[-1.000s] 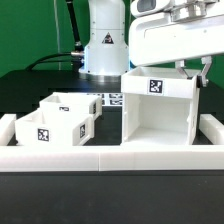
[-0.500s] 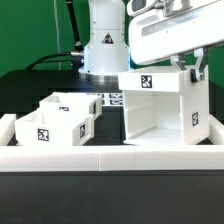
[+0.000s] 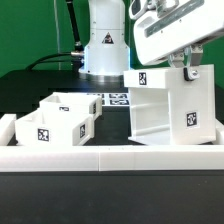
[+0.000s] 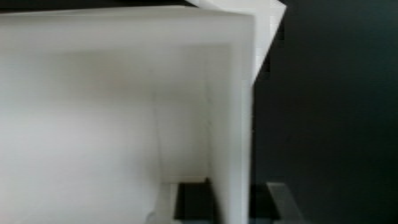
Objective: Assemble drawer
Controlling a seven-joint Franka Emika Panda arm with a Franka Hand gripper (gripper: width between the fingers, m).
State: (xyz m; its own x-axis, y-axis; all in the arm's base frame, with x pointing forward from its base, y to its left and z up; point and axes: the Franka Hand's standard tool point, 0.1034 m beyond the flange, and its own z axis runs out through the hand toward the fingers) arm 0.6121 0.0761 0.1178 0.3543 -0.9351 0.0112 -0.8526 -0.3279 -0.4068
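the job is at an early stage, as i judge it: none of the three pieces of the drawer are joined yet.

the casing [image 3: 160,115] stands on the right side of the bench [image 3: 20,92], close behind the low wall [image 3: 110,156] at the near edge. it is turned so that its open front faces near and to the left, with one tagged side wall showing on the right. it looks a little tilted; whether its base lies flat on the bench i cannot tell. inside it is empty, with no tray in either slot.

the hand [image 3: 188,68] is rising at the casing's upper right edge. in the wrist view the hand [image 4: 237,203] has one dark finger on each side of a thin white wall, so it is pinching the casing's wall, not spread.

the two trays sit on the left, well apart from the casing. the near tray [image 3: 38,128] rests just behind the low wall with its tag facing near, and the far tray [image 3: 72,108] is just beside it, seemingly touching. both are upright, open side up and untouched. the marker board [image 3: 108,99] lies flat between the trays and the casing, farther back.

what is left, by my reckoning, is nearly all of it: settling the casing in a good pose, then picking up each tray and sliding it into the open front, one after the other.
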